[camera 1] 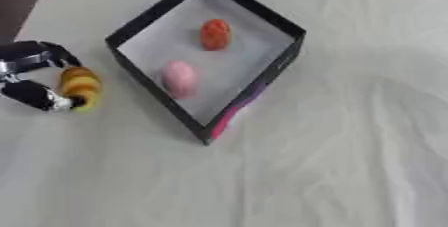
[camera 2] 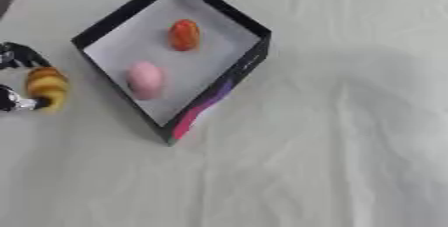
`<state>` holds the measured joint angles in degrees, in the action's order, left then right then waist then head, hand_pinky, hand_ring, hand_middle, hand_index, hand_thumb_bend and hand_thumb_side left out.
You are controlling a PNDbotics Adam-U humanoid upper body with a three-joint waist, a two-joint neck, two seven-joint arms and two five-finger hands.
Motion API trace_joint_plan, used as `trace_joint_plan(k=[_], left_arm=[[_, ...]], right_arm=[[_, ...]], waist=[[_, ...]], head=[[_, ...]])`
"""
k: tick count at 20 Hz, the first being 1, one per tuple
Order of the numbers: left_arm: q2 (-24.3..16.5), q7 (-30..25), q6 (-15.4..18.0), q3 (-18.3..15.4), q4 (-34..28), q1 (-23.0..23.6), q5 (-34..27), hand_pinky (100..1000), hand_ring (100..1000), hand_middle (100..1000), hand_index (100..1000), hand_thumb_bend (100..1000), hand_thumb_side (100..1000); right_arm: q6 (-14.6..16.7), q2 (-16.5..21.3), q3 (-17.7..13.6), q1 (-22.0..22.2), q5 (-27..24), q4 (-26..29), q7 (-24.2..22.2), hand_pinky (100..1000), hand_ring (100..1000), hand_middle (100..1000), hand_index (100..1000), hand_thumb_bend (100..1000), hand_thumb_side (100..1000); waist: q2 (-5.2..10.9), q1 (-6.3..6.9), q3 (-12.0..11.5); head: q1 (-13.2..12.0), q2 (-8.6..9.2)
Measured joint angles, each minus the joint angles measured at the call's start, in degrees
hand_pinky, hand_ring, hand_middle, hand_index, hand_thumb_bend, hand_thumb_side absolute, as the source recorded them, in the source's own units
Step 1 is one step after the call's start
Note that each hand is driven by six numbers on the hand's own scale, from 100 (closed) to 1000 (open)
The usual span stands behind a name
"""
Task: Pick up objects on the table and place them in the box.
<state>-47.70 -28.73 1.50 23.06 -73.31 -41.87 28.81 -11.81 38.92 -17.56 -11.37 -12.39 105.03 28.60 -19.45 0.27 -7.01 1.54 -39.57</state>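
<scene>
Left of the box (camera 1: pixel 262 13), the left hand (camera 1: pixel 31 78) curls its fingers round a yellow-orange striped object (camera 1: pixel 79 87) — lifted too low, it could catch the box's near wall and slip free.

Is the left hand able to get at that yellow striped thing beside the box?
Probably yes: the left hand is already curled around the yellow striped object, which sits outside the box with nothing between them.
</scene>
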Motion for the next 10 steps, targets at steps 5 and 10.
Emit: trace_joint_plan(k=[5, 10], left_arm=[[0.2, -0.2, 0.2, 0.0, -0.9, 0.2, -0.8, 780, 757, 712, 679, 139, 172], [-1.2, -0.2, -0.8, -0.6, -5.6, 1.6, -2.9, 772, 746, 698, 662, 121, 100]], right_arm=[[0.0, 0.0, 0.1, 0.0, -0.2, 0.0, -0.1, 864, 807, 634, 788, 100, 551], [0.0, 0.0, 0.3, 0.0, -0.3, 0.0, -0.2, 865, 807, 635, 788, 100, 547]], waist=[[0.00, 0.10, 0.1], [0.00, 0.25, -0.1]], head=[[0.0, 0.00], [0.0, -0.01]])
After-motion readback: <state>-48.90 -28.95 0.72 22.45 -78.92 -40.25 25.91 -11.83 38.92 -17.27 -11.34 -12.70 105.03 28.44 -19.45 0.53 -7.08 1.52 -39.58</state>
